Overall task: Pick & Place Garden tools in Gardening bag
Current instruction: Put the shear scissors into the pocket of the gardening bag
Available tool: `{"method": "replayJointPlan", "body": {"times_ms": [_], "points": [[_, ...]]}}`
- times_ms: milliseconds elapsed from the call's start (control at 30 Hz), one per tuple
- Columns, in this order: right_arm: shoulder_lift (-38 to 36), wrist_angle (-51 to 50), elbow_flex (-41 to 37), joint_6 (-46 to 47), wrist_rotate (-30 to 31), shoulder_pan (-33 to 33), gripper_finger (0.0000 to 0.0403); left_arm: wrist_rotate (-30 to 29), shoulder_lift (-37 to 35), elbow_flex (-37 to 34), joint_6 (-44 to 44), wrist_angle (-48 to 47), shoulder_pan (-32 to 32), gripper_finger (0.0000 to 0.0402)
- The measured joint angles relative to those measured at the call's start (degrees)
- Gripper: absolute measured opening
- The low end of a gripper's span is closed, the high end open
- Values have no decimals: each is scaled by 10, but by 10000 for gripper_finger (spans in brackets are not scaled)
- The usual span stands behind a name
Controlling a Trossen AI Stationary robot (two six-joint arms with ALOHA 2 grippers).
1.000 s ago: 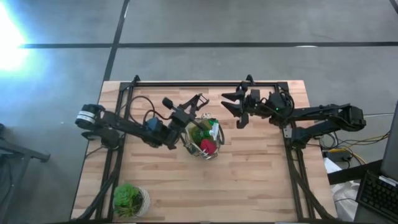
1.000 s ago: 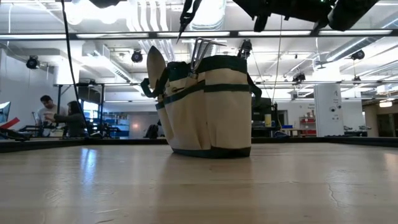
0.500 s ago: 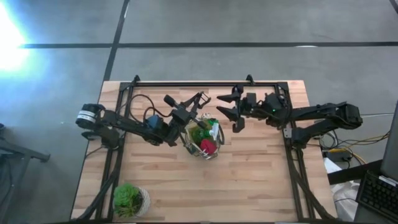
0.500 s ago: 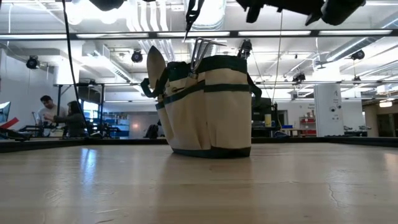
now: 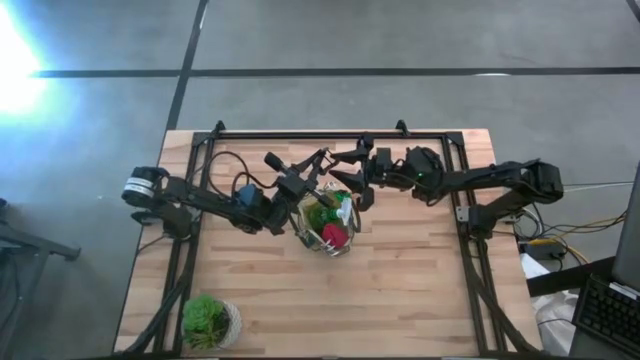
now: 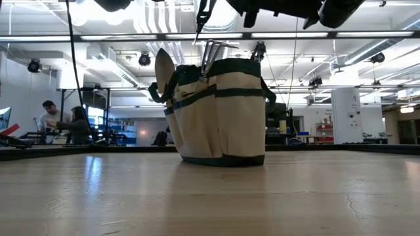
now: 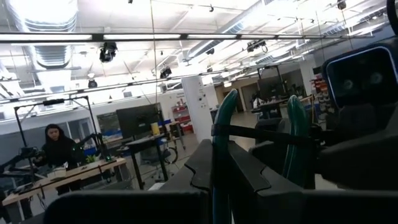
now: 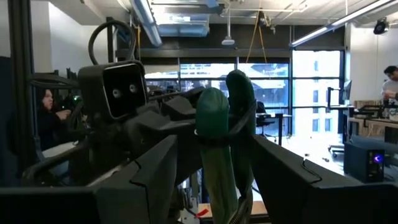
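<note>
Two green tool handles (image 8: 225, 134) stand between the right gripper (image 8: 211, 180)'s spread jaws, pinched by the left gripper (image 8: 180, 115) beyond

R pincer (image 5: 352, 181) | moved toward L pincer (image 5: 322, 165) | spread wider

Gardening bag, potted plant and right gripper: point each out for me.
gardening bag (image 6: 223, 115), low view, beige front wall.
potted plant (image 5: 205, 318), high view, green leaves.
right gripper (image 5: 343, 176), high view, midway between fingertips.
</note>
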Motion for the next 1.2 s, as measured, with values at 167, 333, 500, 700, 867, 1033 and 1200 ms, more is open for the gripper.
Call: {"method": "replayJointPlan", "body": {"times_ms": [167, 333, 500, 700, 867, 1033, 1200], "points": [[3, -1, 6, 1, 0, 0, 186, 7, -1, 0, -3, 0, 0, 23], [2, -13, 12, 2, 0, 0, 163, 23, -1, 0, -9, 0, 0, 23], [2, -17, 14, 11, -1, 0, 115, 23, -1, 1, -12, -1, 0, 23], [2, -29, 14, -12, -9, 1, 36, 23, -1, 1, -16, -14, 1, 19], [1, -39, 16, -13, -10, 1, 27, 27, -1, 1, -16, -25, 1, 38], [2, -77, 27, -21, 4, -2, 18, 26, -5, 3, -24, -16, 0, 56], [0, -94, 34, -29, -4, 0, 18, 25, -5, 2, -19, -20, 0, 47]]}}
